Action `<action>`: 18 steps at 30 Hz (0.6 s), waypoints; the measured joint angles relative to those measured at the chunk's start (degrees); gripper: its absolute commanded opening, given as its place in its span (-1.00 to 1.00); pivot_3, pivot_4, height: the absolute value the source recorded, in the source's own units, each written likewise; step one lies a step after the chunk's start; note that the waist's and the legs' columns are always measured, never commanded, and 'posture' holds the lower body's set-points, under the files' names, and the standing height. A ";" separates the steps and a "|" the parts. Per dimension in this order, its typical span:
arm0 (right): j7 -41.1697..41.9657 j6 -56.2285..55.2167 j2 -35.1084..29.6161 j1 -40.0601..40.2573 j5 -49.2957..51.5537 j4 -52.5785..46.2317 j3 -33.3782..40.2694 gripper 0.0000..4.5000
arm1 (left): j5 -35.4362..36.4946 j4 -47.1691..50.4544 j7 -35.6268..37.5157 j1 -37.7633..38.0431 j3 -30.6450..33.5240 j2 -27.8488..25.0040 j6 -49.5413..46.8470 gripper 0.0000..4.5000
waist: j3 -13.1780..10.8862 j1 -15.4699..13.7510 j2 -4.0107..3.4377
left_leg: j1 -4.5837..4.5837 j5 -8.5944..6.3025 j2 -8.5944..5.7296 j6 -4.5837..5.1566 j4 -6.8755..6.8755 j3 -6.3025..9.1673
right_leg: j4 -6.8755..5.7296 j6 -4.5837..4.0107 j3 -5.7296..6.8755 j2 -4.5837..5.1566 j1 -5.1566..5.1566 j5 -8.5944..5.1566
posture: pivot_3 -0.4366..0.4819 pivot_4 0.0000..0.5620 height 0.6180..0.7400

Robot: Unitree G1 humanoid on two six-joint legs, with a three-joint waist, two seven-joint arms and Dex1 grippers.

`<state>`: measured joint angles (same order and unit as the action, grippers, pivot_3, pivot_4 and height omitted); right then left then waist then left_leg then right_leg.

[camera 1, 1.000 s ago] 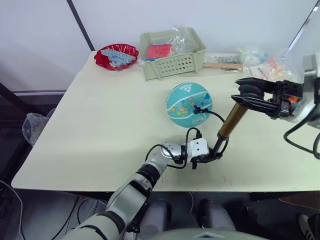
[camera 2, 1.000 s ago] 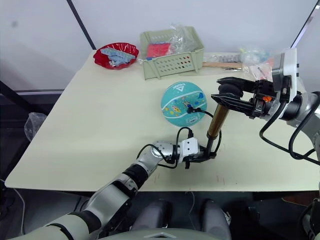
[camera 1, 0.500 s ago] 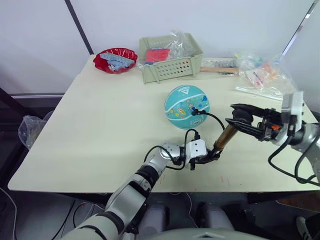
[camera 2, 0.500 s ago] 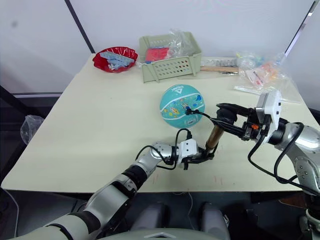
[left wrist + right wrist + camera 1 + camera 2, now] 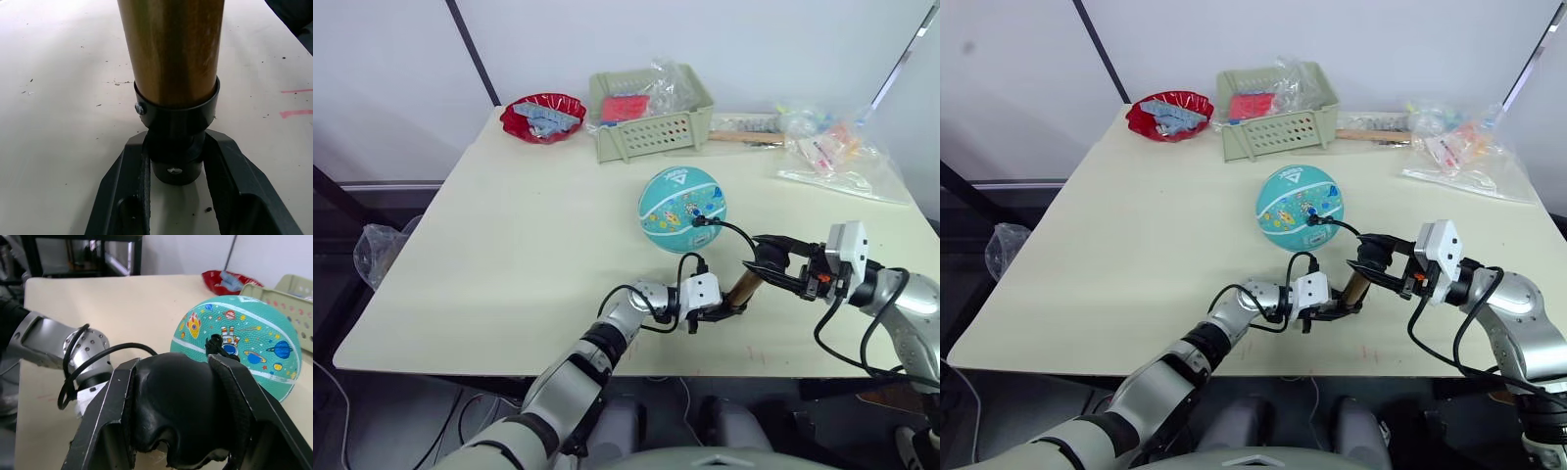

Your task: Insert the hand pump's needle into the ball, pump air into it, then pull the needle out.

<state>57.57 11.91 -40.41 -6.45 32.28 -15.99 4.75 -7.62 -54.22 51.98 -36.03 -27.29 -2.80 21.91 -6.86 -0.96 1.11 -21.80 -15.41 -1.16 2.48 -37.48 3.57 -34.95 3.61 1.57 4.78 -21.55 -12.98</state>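
Note:
The teal ball (image 5: 682, 209) rests mid-table, its cartoon prints facing the right wrist view (image 5: 239, 342). The needle's black fitting (image 5: 697, 221) sits against the ball's near side; the pin itself is hidden. A thin black hose (image 5: 729, 228) curves from it down to the hand pump (image 5: 742, 286), whose brass cylinder leans to the right. My left gripper (image 5: 176, 147) is shut on the pump's black bottom cap, right at the tabletop. My right gripper (image 5: 771, 264) is shut on the black handle (image 5: 178, 416) at the pump's top, well above the table.
A green basket (image 5: 651, 117) and a red bowl (image 5: 542, 115) stand at the table's far edge. A wooden-handled tool (image 5: 744, 136) and plastic bags (image 5: 837, 152) lie at the far right. The table's front edge runs just in front of the pump's base.
My right gripper has come down and inward with the handle, so the pump now stands much shorter and lower. The left gripper and the ball have stayed in place.

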 measured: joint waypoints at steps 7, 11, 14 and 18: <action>1.45 9.37 -6.22 -7.74 7.69 -1.88 3.57 -0.27 | 0.05 0.01 0.21 -0.46 0.27 0.16 0.03 -0.53 | -0.46 0.01 -0.33 | -0.15 0.01 -0.15 0.01 -0.06 -0.03 | 0.00 0.04 -0.01 0.18 -0.03 0.01 | -0.05 -0.47 1.00; 1.43 14.95 -9.70 -11.56 13.18 -3.72 6.91 -0.27 | 0.05 0.00 0.25 -0.61 0.30 0.21 0.07 -0.53 | -0.59 -0.02 -0.34 | -0.19 0.01 -0.15 0.01 -0.06 0.03 | 0.02 0.05 0.05 0.19 -0.04 0.01 | -0.05 -0.47 1.00; 1.53 18.91 -12.91 -15.17 17.17 -3.82 9.55 -0.27 | 0.05 0.00 0.32 -0.79 0.30 0.20 0.08 -0.53 | -0.66 -0.01 -0.39 | -0.21 0.01 -0.17 0.01 -0.06 0.00 | 0.02 0.05 0.02 0.22 -0.07 0.02 | -0.05 -0.47 1.00; 1.17 22.34 -14.57 -17.88 19.94 -3.86 10.66 -0.27 | 0.05 0.00 0.30 -0.82 0.28 0.22 0.11 -0.53 | -0.71 -0.02 -0.34 | -0.24 0.01 -0.17 0.01 -0.06 0.01 | 0.02 0.05 0.03 0.24 -0.10 0.02 | -0.05 -0.47 1.00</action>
<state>58.74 34.25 -54.98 -24.33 52.21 -19.85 15.41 -7.58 -54.22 52.28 -36.85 -27.00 -2.59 22.02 -7.57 -0.98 0.78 -22.04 -15.41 -1.33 2.49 -37.54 3.58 -34.94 3.67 1.59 5.02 -21.65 -12.96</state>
